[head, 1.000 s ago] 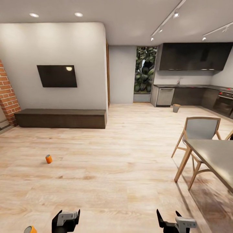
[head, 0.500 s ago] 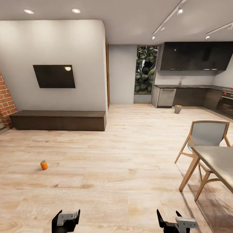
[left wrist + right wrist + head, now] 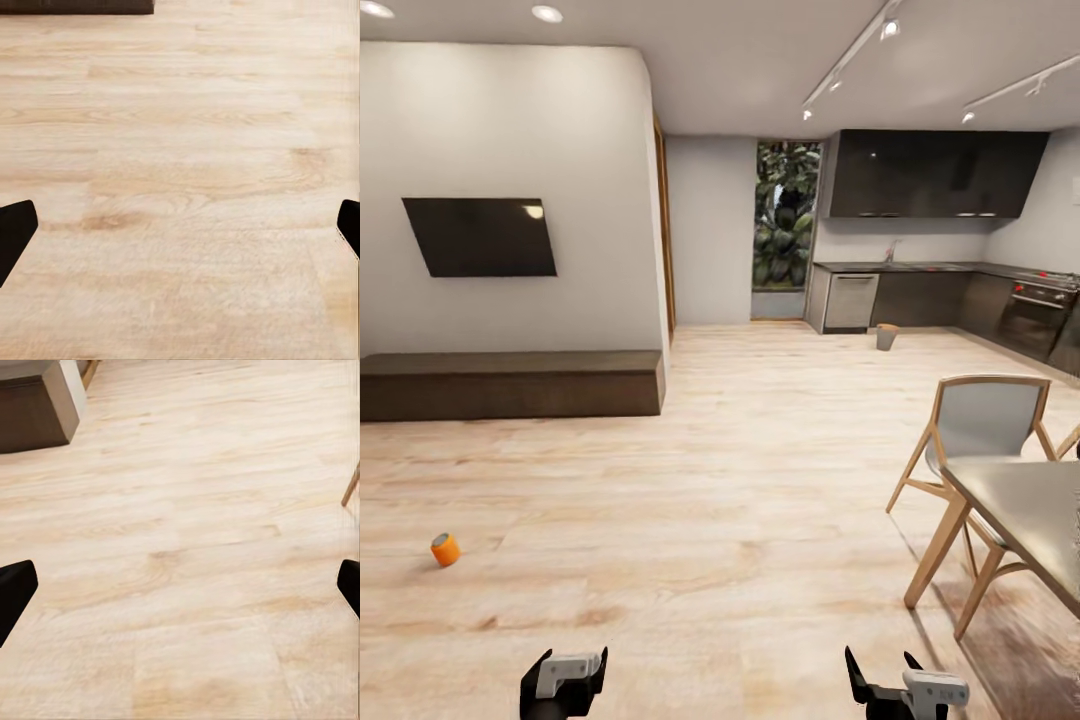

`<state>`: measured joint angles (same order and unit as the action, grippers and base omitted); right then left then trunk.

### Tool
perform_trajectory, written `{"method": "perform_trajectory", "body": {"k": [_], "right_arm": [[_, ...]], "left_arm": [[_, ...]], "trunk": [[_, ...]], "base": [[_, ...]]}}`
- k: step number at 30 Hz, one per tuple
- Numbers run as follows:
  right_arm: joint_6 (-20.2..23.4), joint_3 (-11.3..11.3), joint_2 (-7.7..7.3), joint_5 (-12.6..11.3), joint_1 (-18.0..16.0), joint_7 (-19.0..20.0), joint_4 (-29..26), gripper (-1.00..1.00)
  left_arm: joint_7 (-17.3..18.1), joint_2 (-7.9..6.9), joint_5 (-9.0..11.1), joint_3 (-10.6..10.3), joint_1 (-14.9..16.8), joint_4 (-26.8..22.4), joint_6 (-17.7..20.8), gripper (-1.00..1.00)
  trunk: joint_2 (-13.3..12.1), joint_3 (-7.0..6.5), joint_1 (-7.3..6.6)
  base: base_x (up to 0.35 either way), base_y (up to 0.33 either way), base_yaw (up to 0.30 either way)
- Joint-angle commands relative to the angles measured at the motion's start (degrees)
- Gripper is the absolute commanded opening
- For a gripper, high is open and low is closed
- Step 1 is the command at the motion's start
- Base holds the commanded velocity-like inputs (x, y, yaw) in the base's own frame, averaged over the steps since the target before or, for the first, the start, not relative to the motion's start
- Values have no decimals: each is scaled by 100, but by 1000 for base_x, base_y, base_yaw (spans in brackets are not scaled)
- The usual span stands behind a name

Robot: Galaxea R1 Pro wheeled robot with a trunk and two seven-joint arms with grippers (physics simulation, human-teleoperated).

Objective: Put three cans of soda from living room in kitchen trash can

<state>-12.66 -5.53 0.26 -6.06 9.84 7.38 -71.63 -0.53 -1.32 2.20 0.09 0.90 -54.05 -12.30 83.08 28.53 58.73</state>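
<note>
Open-plan room, pale wood-plank floor [image 3: 740, 480] with visible grain and knots. One orange soda can [image 3: 445, 549], a small cylinder with a grey end, stands upright on the floor at the left, well apart from both arms. The trash can [image 3: 887, 336], a small tapered grey-beige bucket shape, stands on the floor far back in the kitchen, just in front of the dark cabinets [image 3: 930, 298]. Glossy black upper cabinets [image 3: 935, 173] above, steel-fronted appliance [image 3: 852, 300] at the counter's end, oven [image 3: 1037, 318] at the right.

Left wall is matte white with a flat black TV [image 3: 480, 236]; a long, low, dark brown box-shaped bench [image 3: 510, 382] sits under it. Tall window [image 3: 785, 215] with green foliage at the back. At the right, a chair [image 3: 980, 425] with a light wood frame and grey padded back, tucked beside a grey-topped table [image 3: 1030, 510] on angled wood legs.

Left tool [image 3: 565, 685] and right tool [image 3: 905, 690] are held low at the bottom edge of the head view, dark bodies with pale grey blocks, both aimed forward and down at the floor. In the left wrist view the left tool [image 3: 180, 229] has black fingertips [image 3: 15, 232] at opposite edges, wide apart, nothing between. Same for the right tool [image 3: 180, 589] in its wrist view: fingertips [image 3: 15, 589] spread wide, bare planks between, bench corner [image 3: 37, 405] ahead.
</note>
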Motion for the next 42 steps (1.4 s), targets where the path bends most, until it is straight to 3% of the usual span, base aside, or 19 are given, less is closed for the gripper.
{"method": "perform_trajectory", "body": {"k": [1, 27, 42], "right_arm": [[0, 0, 0, 0, 0, 0, 0, 100], [0, 6, 1, 0, 0, 0, 0, 100], [0, 3, 0, 0, 0, 0, 0, 100]], "left_arm": [[0, 0, 0, 0, 0, 0, 0, 100], [0, 0, 0, -3, -2, 0, 0, 100], [0, 0, 0, -7, -2, 0, 0, 100]], "trunk": [[0, 0, 0], [0, 0, 0], [0, 0, 0]], "base": [[323, 0, -231], [323, 0, -48], [323, 0, -182]]}}
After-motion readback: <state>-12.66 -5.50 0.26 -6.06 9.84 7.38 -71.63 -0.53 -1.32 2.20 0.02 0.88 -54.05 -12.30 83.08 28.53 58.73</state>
